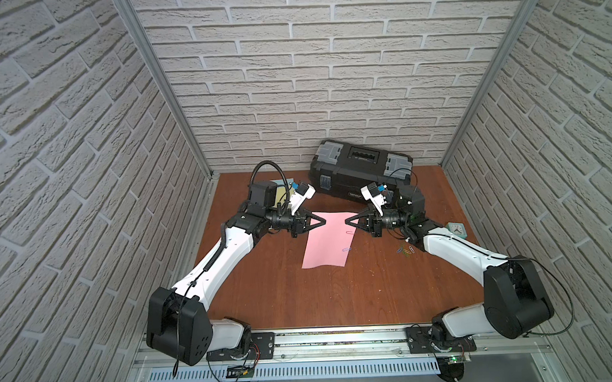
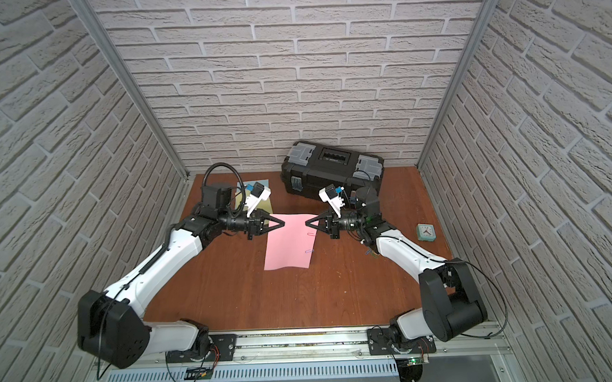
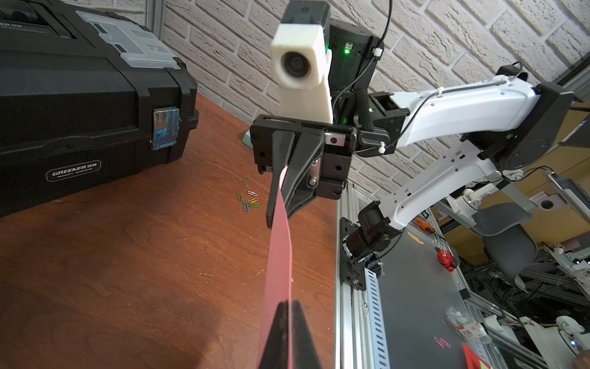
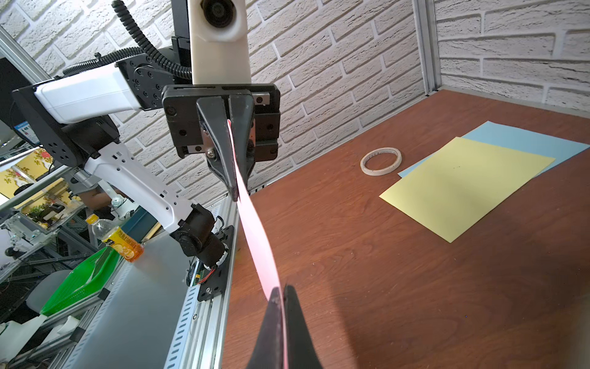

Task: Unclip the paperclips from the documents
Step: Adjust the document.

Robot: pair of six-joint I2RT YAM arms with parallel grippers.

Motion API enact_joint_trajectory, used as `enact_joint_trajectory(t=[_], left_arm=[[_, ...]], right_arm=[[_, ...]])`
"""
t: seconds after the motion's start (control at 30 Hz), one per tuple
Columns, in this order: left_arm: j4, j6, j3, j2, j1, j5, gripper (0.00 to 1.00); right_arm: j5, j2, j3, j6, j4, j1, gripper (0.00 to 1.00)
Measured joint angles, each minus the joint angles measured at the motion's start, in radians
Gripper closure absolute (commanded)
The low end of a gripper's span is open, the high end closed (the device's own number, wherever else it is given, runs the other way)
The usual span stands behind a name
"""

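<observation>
Both jaws pinch opposite far corners of the pink sheet (image 1: pixel 326 240).

Whitish brick-pattern walls (image 1: pixel 310 74) on three sides, reddish-brown wood tabletop (image 1: pixel 302 298), aluminium corner posts (image 1: pixel 166 88)

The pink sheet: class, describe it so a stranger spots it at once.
Find the black toolbox at the back wall. In front of it, the pink sheet is pinched at its far corners by the left gripper and right gripper. The yellow sheet and blue sheet lie flat.
</observation>
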Motion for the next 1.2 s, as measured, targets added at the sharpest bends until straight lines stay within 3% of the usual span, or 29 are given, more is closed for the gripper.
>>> enact_joint_trajectory(t=[0.13,0.4,0.53,0.7,0.8,0.9,1.2], left_arm=[[-0.006,-0.001,0.000,0.000,0.000,-0.011,0.80],[0.008,-0.037,-0.034,-0.002,0.000,-0.022,0.75],[0.026,-0.070,-0.056,-0.003,0.000,-0.022,0.80],[0.064,-0.102,-0.057,-0.003,0.000,-0.020,1.00],[0.089,-0.116,-0.057,-0.003,0.000,-0.017,1.00],[0.119,-0.132,-0.060,-0.005,0.001,-0.012,1.00],[0.177,-0.174,-0.087,-0.020,0.022,0.014,1.00]], right_arm=[[0.000,0.000,0.023,0.011,-0.011,0.000,0.97],[-0.002,-0.001,0.055,0.029,-0.014,0.000,0.97],[-0.006,-0.001,0.057,0.036,-0.022,0.000,0.97],[-0.014,-0.001,0.066,0.037,-0.032,0.000,0.90],[-0.020,-0.001,0.084,0.012,-0.083,0.000,0.70],[-0.023,-0.001,0.114,-0.064,-0.189,0.000,0.59],[-0.043,0.002,0.156,-0.243,-0.435,-0.008,0.60]])
